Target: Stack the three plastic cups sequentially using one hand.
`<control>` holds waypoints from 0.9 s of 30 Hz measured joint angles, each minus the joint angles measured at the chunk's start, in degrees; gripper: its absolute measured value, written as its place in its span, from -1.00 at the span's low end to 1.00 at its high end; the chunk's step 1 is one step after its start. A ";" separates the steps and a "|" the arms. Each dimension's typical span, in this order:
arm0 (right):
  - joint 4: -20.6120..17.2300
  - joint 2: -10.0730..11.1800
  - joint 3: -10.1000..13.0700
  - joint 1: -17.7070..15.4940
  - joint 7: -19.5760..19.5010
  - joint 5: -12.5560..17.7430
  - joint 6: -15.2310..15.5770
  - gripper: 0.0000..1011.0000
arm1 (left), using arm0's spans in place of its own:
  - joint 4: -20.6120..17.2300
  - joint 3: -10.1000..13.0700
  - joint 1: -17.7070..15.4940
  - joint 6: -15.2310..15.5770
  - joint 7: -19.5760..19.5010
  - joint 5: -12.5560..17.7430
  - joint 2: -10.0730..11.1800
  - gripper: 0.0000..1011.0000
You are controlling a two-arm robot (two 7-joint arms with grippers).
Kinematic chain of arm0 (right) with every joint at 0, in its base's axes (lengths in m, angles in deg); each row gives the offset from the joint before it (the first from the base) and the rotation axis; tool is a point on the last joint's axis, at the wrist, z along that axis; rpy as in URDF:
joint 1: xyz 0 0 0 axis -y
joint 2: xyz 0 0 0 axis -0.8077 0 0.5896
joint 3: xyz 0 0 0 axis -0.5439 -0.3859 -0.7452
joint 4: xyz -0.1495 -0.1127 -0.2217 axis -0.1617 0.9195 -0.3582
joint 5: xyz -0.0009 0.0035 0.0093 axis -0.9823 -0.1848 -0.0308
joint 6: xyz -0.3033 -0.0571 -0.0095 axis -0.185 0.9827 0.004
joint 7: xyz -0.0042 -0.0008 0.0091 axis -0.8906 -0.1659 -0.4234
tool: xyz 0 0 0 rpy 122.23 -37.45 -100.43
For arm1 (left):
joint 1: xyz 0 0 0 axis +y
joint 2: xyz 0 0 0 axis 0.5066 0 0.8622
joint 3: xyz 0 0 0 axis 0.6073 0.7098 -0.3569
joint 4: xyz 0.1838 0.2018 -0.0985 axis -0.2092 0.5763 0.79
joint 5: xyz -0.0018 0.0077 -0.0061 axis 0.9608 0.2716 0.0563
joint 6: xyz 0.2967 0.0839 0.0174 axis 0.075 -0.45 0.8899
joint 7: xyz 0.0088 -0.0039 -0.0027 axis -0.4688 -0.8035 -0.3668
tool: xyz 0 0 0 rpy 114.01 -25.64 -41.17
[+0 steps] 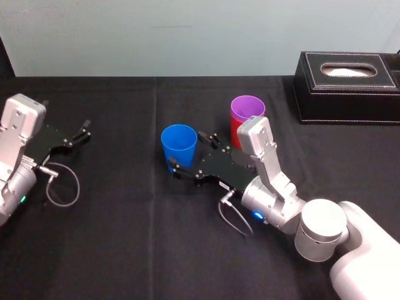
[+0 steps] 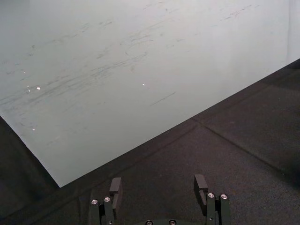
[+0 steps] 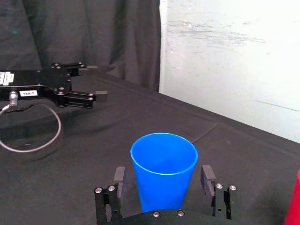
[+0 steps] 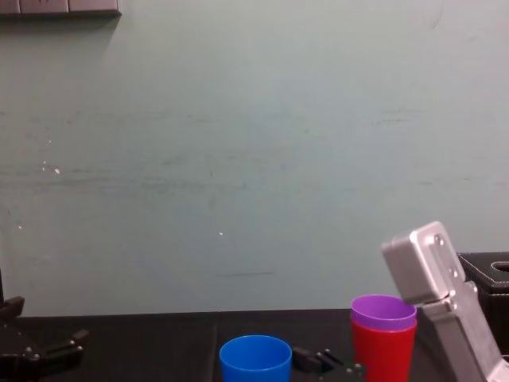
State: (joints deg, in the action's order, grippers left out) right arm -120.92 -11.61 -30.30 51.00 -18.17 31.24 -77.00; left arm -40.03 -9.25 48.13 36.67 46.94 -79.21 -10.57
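Overhead, the right gripper [image 1: 189, 152] is straddling the upright blue cup [image 1: 179, 145], left of the purple cup [image 1: 247, 107] nested in the red cup [image 1: 235, 134]; the left gripper [image 1: 82, 132] is idling open, far left. At the right wrist, fingers [image 3: 206, 177] are gaping beside the blue cup, gripping nothing.

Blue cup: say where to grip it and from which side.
Grip the blue cup by its side wall just below the rim, coming level from its near right, where the open right gripper straddles it. It stands upright and widens upward, so a wall pinch there should hold. The left gripper lies parked far left.
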 joint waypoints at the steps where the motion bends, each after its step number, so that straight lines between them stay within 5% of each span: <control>1: 0.03 -0.06 -0.09 0.05 0.04 -0.01 0.06 0.99 | 0.00 0.00 0.00 0.00 0.00 0.00 0.00 0.99; 27: 2.69 -2.23 -0.95 2.37 -0.77 -1.21 0.02 0.99 | 0.00 0.00 0.00 0.00 0.00 0.00 0.00 0.99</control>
State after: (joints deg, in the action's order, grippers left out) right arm -118.23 -13.84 -31.25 53.36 -18.94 30.02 -76.98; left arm -40.03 -9.25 48.13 36.67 46.95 -79.21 -10.57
